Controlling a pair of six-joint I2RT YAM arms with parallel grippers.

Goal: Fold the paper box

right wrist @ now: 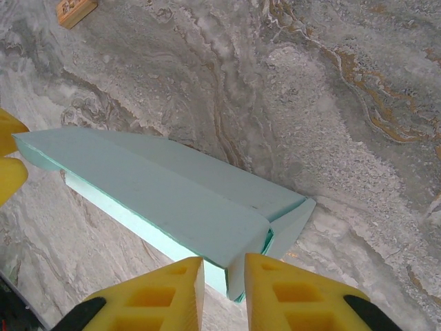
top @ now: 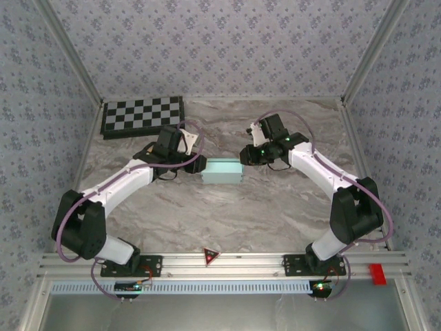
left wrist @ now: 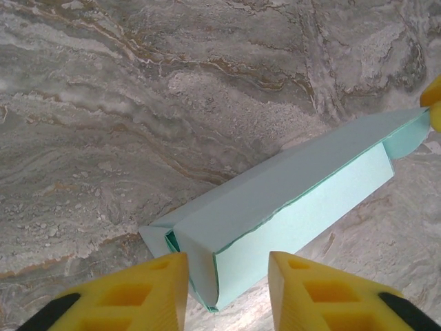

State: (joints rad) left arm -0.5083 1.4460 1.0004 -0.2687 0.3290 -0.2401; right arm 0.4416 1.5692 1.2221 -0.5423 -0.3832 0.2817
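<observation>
Top external view is showing me the paper box (top: 220, 171) lying near the middle of the marbled counter (top: 207, 221), a pale cyan oblong sitting lengthwise between the two arms. It is resting flat and partly folded. Through the left wrist camera I am seeing a top panel lying over a lighter front face, with a seam running along its length and an end flap folding inward at the near end.

The left end effector (top: 196, 164) is sitting at the box's left end. Its yellow fingers (left wrist: 172, 276) are standing clearly apart, straddling the lower corner of that end, and I cannot tell whether either pad is touching the card. The right end effector (top: 247, 153) is sitting at the opposite end. Through the right wrist camera its fingers (right wrist: 265, 276) are standing only narrowly apart, with the tip of the angled end flap sitting in the gap. I cannot tell whether they are pinching it.

Farther out, a black-and-white checkerboard (top: 142, 116) is lying at the counter's far left corner, well apart from the box. A small red triangle (top: 210, 257) is sitting on the metal rail (top: 262, 261) at the near edge, between the arm bases. A small red block (top: 376, 273) is sitting at the rail's right end.
</observation>
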